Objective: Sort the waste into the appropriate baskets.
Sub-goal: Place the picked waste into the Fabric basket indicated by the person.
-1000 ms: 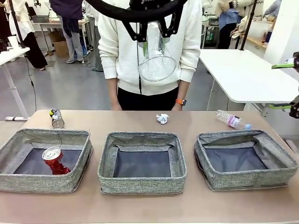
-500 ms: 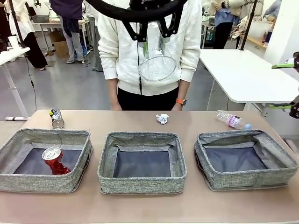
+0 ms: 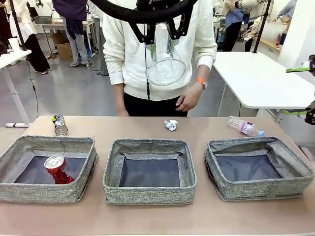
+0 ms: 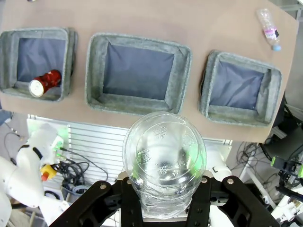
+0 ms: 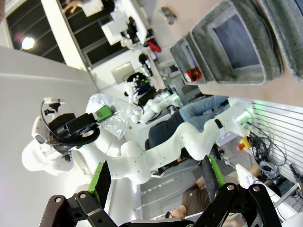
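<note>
Plastic is what the left gripper [image 3: 163,34] has hold of: its jaws are clamped on a clear, crinkled plastic cup [image 3: 166,64], carried high over the table and roughly above the middle grey woven fabric basket [image 3: 147,194]. I'd guess that height is for clearing the soft walls before the cup is dropped into a bin.

The right gripper [image 3: 295,91] waits off at the table's right side, jaws spread wide with nothing between the green pads, probably to keep out of the way.

A crushed red can [image 3: 58,168] lies in the left grey basket [image 3: 49,142]. The right grey basket [image 3: 261,191] holds nothing.

On the bare tabletop behind the bins lie a silver-dark can [image 3: 60,125], a crumpled white paper ball [image 3: 171,125] and a clear bottle with a blue cap and pink label [image 3: 246,127], each apart from the others and presumably waiting its turn. The person's hand [image 3: 189,101] hangs near the far edge, touching none of them.

The left wrist view shows raised marks moulded into the cup, but I can't read them. The bottle's label and the cans' print are too small to make out.
</note>
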`<state>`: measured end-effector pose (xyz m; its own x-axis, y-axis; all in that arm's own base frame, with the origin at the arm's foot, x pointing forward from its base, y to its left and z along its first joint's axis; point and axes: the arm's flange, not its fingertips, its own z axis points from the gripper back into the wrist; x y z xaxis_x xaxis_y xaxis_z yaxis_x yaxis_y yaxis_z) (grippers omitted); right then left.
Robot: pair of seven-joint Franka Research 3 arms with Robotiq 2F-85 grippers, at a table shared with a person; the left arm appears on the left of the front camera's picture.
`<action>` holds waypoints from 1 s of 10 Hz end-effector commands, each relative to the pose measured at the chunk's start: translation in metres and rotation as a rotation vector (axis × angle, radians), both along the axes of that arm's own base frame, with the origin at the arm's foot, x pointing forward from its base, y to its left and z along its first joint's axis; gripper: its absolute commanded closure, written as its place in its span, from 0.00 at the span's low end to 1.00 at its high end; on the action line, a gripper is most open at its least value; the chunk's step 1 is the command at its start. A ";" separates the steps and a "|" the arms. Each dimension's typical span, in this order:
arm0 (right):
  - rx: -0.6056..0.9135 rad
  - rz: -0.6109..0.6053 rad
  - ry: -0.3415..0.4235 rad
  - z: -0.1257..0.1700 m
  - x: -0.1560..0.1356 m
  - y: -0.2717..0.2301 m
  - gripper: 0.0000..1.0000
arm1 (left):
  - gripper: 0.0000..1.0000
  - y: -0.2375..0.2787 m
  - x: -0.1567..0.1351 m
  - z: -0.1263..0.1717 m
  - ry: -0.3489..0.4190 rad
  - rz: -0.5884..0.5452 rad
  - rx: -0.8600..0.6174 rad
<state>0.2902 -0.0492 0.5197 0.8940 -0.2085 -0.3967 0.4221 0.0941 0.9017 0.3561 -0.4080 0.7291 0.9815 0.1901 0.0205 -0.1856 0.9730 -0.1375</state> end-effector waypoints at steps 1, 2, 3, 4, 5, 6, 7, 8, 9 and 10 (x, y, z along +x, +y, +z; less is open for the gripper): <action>0.020 -0.005 0.014 0.005 0.000 0.002 0.00 | 0.63 0.002 -0.001 0.002 -0.003 0.010 -0.001; 0.020 -0.005 0.014 0.005 0.000 0.002 0.00 | 0.63 0.002 -0.001 0.002 -0.003 0.010 -0.001; 0.020 -0.005 0.014 0.005 0.000 0.002 0.00 | 0.63 0.002 -0.001 0.002 -0.003 0.010 -0.001; 0.020 -0.005 0.014 0.005 0.000 0.002 0.00 | 0.63 0.002 -0.001 0.002 -0.003 0.010 -0.001; 0.020 -0.005 0.014 0.005 0.000 0.002 0.00 | 0.63 0.002 -0.001 0.002 -0.003 0.010 -0.001; 0.020 -0.005 0.014 0.005 0.000 0.002 0.00 | 0.63 0.002 -0.001 0.002 -0.003 0.010 -0.001; 0.020 -0.005 0.014 0.005 0.000 0.002 0.00 | 0.63 0.002 -0.001 0.002 -0.003 0.010 -0.001; 0.020 -0.005 0.014 0.005 0.000 0.002 0.00 | 0.63 0.002 -0.001 0.002 -0.003 0.010 -0.001; 0.020 -0.005 0.014 0.005 0.000 0.002 0.00 | 0.63 0.002 -0.001 0.002 -0.003 0.010 -0.001; 0.020 -0.005 0.014 0.005 0.000 0.002 0.00 | 0.63 0.002 -0.001 0.002 -0.003 0.010 -0.001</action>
<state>0.2902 -0.0492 0.5197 0.8940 -0.2085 -0.3967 0.4221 0.0941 0.9017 0.3561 -0.4080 0.7291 0.9815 0.1901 0.0205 -0.1856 0.9730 -0.1375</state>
